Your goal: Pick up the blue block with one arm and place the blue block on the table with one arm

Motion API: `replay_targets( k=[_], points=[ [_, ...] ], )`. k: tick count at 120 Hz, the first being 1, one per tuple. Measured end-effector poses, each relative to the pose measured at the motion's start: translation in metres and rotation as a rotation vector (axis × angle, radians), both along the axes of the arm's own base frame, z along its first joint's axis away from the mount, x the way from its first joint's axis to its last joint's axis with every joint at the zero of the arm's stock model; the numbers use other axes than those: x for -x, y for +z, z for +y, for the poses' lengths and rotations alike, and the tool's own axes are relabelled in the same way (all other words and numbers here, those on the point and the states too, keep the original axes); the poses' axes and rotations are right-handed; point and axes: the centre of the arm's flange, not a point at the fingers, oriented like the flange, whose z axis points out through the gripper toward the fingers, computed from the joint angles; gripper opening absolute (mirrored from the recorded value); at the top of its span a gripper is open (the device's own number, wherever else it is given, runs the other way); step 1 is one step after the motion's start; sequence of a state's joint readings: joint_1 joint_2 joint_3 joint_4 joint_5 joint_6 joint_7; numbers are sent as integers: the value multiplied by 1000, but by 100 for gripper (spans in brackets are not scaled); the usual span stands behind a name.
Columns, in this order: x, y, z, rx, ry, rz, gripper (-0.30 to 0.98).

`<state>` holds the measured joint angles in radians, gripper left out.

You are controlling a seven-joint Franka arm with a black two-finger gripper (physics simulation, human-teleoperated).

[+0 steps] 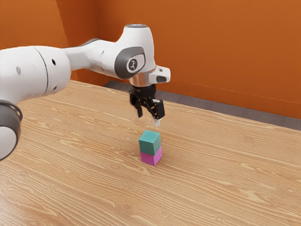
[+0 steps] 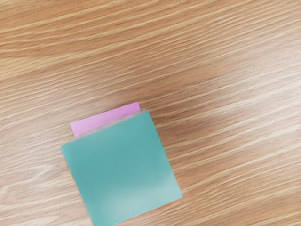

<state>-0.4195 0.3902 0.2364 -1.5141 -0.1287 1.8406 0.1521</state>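
In the exterior view my gripper point(image 1: 148, 117) hangs above the stacked blocks, its two fingers apart with nothing between them. The blue block point(image 1: 150, 143), teal in colour, rests on top of a pink block point(image 1: 151, 157), and a gap separates it from the fingertips. From the wrist view, the top of the blue block point(image 2: 121, 169) is seen from above, with a strip of the pink block point(image 2: 106, 118) sticking out past one edge. Most of the pink block is hidden there under the blue one.
The pink block stands on the wooden table point(image 1: 221, 174), whose grain also shows around the stack in the wrist view. Behind the table's far edge are a dark grey floor strip point(image 1: 225, 110) and an orange wall point(image 1: 225, 52).
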Motion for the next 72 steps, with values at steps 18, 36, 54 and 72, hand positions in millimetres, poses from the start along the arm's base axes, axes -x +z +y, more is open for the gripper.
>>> replay_targets(
  k=[18, 36, 54, 72],
  points=[
    [1, -9, -9, 2, 65, -24, 66],
    [5, -33, -7, -6, 143, -9, 67],
    [15, -51, -3, -11, 213, 9, 67],
    [17, -61, -2, -15, 266, 3, 67]
  ],
)
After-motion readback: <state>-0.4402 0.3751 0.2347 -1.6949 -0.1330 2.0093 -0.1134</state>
